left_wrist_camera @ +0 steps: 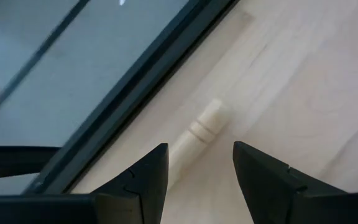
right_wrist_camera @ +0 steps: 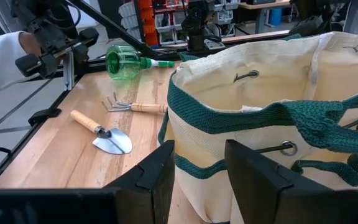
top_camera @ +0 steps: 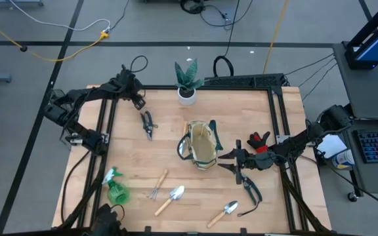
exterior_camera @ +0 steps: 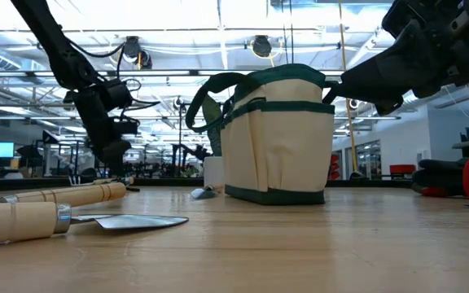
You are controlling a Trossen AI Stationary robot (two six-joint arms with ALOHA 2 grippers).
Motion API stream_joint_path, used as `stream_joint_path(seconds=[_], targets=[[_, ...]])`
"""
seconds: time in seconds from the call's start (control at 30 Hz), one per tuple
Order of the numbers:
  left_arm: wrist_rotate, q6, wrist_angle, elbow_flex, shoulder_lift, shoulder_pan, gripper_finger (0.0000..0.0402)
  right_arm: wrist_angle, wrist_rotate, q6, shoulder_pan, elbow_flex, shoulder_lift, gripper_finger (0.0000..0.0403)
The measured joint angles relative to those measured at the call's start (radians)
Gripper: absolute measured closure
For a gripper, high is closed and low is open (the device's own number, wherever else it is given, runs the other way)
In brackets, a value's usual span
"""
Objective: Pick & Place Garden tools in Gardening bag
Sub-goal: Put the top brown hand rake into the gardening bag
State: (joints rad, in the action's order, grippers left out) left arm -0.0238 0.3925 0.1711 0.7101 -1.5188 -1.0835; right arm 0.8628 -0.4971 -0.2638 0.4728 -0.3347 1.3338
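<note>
Gardening bag (top_camera: 203, 145) stands upright near the middle of the wooden surface (top_camera: 169, 141), mouth open, dark green trim & loop handles flopped outward.

Right gripper (top_camera: 223, 157) sits just beside the bag's right wall, near its rim; fingers (right_wrist_camera: 160, 171) apart w/ nothing between them, the bag's canvas right ahead in the right wrist view.

Left gripper (top_camera: 139, 101) is well apart from the bag, toward the far-left corner of the surface; fingers (left_wrist_camera: 151, 177) apart, holding nothing. A pale wooden handle (left_wrist_camera: 197, 134) lies on the boards just ahead of them, close to the surface's dark edge rail; which tool it belongs to is hard to say, prob. not gripped.

Around the bag:
- dark-handled pruners (top_camera: 147, 123) to its left
- fork (top_camera: 157, 185), trowel (top_camera: 171, 198) & 2nd trowel (top_camera: 224, 212) to its near side
- green spray bottle (top_camera: 115, 188) lying down, near-left of it
- green-handled shears (top_camera: 249, 189) & a red-black glove (top_camera: 260, 140) to its right
- potted plant (top_camera: 188, 80) behind it, at the far edge.
</note>
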Motion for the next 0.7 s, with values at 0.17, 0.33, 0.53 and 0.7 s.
stream_joint_path(seconds=[0.17, 0.33, 0.53, 0.7], targets=[[-0.055, -0.040, -0.003, 0.000, 0.000, -0.021, 0.0215, 0.000, 0.000, 0.019, 0.000, 0.000, 0.000, 0.0268], [-0.057, -0.082, -0.010, 0.000, 0.000, -0.035, 0.0215, 0.000, 0.000, 0.023, 0.000, 0.000, 0.000, 0.0268], [-0.058, -0.108, -0.017, 0.000, -0.006, -0.041, 0.0215, 0.000, 0.000, 0.023, 0.000, 0.000, 0.000, 0.0268], [-0.072, -0.138, -0.035, 0.015, -0.086, -0.039, 0.0215, 0.000, 0.000, 0.024, -0.001, 0.000, 0.000, 0.0268]])
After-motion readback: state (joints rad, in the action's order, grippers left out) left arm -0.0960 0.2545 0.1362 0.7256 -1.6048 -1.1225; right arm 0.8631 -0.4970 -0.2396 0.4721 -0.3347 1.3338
